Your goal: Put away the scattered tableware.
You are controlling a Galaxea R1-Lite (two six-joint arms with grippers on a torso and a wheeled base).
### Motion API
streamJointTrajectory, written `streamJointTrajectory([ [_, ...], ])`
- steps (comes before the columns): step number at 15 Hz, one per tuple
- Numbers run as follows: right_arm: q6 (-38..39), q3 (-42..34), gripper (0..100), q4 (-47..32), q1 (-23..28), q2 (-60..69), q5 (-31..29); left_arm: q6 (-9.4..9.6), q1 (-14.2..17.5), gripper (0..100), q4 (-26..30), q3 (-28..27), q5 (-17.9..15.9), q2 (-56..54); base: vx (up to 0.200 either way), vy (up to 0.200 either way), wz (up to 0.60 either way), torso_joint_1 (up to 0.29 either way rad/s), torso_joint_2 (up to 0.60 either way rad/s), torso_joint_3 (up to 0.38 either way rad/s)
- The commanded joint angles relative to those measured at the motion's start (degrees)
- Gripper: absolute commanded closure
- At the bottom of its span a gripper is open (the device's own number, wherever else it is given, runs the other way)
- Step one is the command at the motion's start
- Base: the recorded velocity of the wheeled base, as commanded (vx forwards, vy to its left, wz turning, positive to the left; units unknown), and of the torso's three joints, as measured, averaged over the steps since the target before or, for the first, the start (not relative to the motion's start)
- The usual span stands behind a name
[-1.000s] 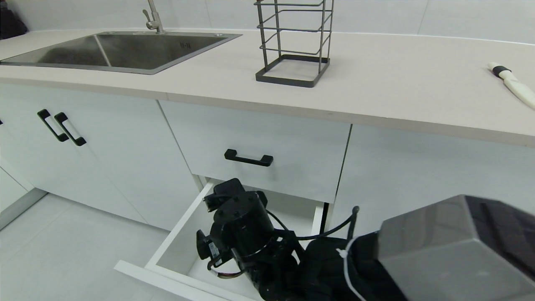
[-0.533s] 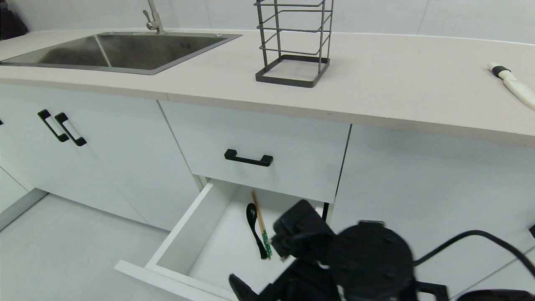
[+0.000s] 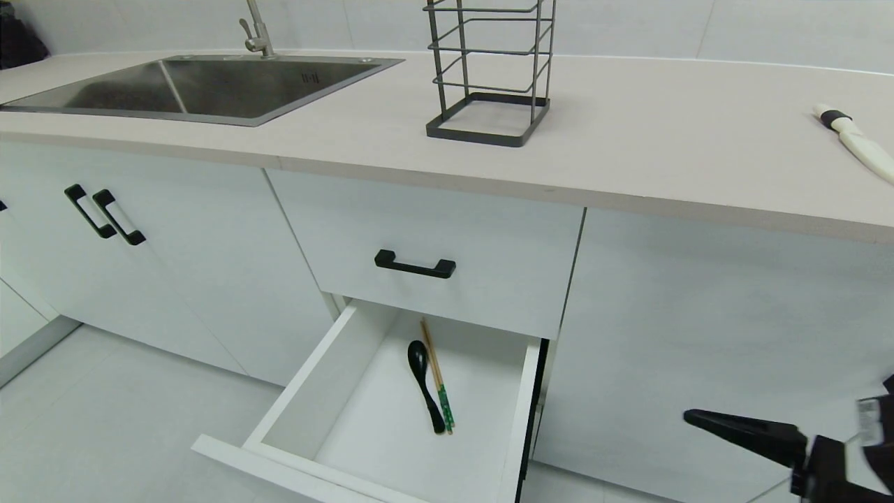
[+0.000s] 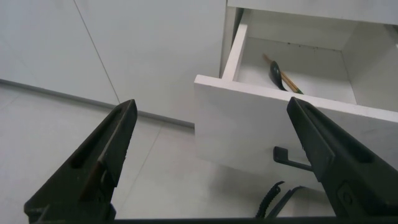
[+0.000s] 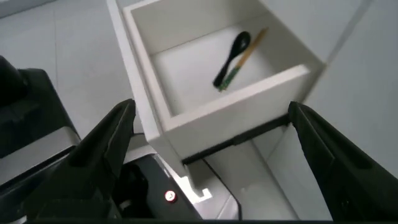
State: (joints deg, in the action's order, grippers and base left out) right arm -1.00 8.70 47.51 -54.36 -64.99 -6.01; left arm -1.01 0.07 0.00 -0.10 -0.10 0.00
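Observation:
The lower drawer [image 3: 307,370] stands pulled out. Inside it a black spoon [image 3: 422,381] lies beside a pair of wooden chopsticks [image 3: 434,374] with green ends. A white-handled knife [image 3: 855,140] lies on the counter at the far right. My right gripper [image 5: 211,112] is open and holds nothing; it hangs to the right of the drawer [image 5: 236,106], looking down on the spoon [image 5: 233,50]. One of its fingers [image 3: 740,427] pokes in at the lower right of the head view. My left gripper [image 4: 211,106] is open and holds nothing, low before the drawer front [image 4: 261,124].
A dark wire rack [image 3: 489,70] stands on the counter above the drawers. A steel sink [image 3: 202,80] lies at the back left. The upper drawer with a black handle [image 3: 415,265] is closed. Cabinet doors with black handles [image 3: 105,213] are to the left.
My right arm has drawn back from over the drawer to the lower right edge of the head view, uncovering the spoon and chopsticks.

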Motion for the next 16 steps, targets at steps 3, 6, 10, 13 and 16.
streamJointTrajectory([
  [3,-1.29,-8.53,0,-12.79,17.62,35.54,3.9,-0.04,0.01,0,0.0,0.01,0.01,0.0,0.0,0.0,0.0,0.0,0.0,0.0],
  [6,-8.84,-6.51,0,-25.71,26.67,49.52,1.26,-0.04,0.01,0,0.0,0.01,0.01,0.0,0.0,0.0,0.0,0.0,0.0,0.0],
  [10,-3.75,-4.66,0,-34.5,47.85,59.36,4.87,-0.22,0.01,0,0.0,0.01,0.1,0.0,0.0,0.0,0.0,0.0,0.0,0.0],
  [13,-4.45,-8.7,0,-35.11,47.94,59.28,4.43,-0.31,0.01,0,0.0,0.01,0.1,0.0,0.0,0.0,0.0,0.0,0.0,0.0],
  [16,3.37,-8.62,0,-46.72,55.06,64.99,-0.14,-0.66,0.01,0,-0.09,0.01,-0.08,0.0,0.0,0.0,0.0,0.0,0.0,0.0],
])
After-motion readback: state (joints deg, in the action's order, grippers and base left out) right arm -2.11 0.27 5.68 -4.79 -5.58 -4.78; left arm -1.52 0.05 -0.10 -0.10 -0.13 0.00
